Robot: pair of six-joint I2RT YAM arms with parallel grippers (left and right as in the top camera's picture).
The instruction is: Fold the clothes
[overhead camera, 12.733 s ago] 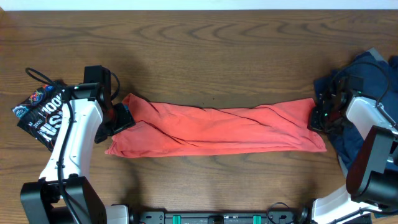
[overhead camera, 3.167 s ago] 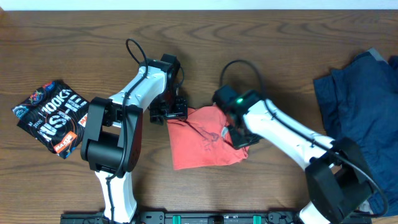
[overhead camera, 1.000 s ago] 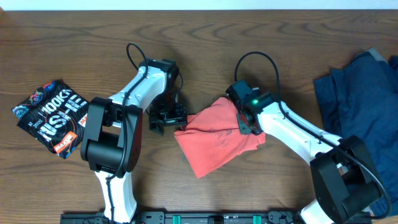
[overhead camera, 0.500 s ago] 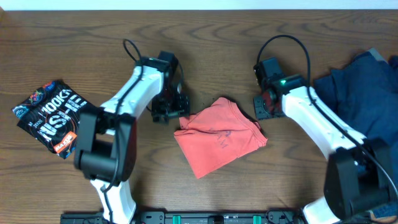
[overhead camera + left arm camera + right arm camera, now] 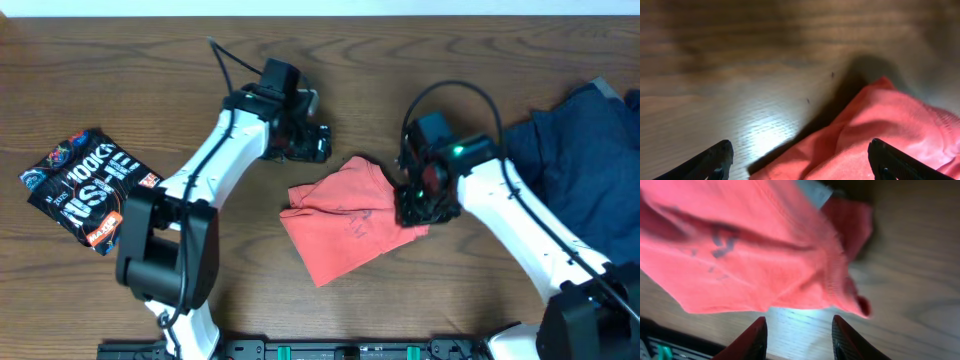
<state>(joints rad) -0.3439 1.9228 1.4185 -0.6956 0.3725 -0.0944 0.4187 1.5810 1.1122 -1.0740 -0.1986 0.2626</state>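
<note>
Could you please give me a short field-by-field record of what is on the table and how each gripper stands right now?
red shirt: folded into a rough square, lying askew at the centre of the table
left gripper: open, empty, over bare wood just past the shirt's upper-left edge
right gripper: open, at the shirt's right edge, nothing between its fingers
blue garment: unfolded heap, far right
black printed item: flat, far left
table: dark wood
</note>
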